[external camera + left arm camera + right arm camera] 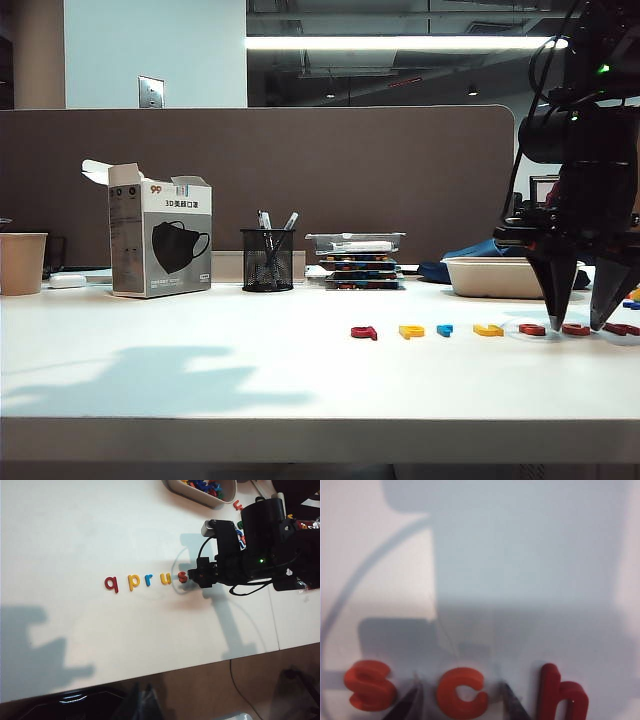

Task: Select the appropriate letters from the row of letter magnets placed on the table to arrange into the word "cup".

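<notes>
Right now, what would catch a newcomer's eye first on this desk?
Probably the black right gripper at the table's right end, its open fingertips straddling the orange-red letter c in a row of letter magnets. Behind stand a face-mask box and a mesh pen cup.

The white table (pixel 200 370) carries a row of letter magnets (pixel 145 581), mask box (pixel 160 240) and pen cup (pixel 267 260).

An office workstation: a white desk (pixel 200 370) backed by a grey cubicle partition (pixel 300 170), a mesh pen cup (pixel 267 260) and a face-mask box (pixel 160 245) along its far edge, ceiling strip lighting (pixel 400 43) and, seemingly, exposed ducts in the dim room behind.
</notes>
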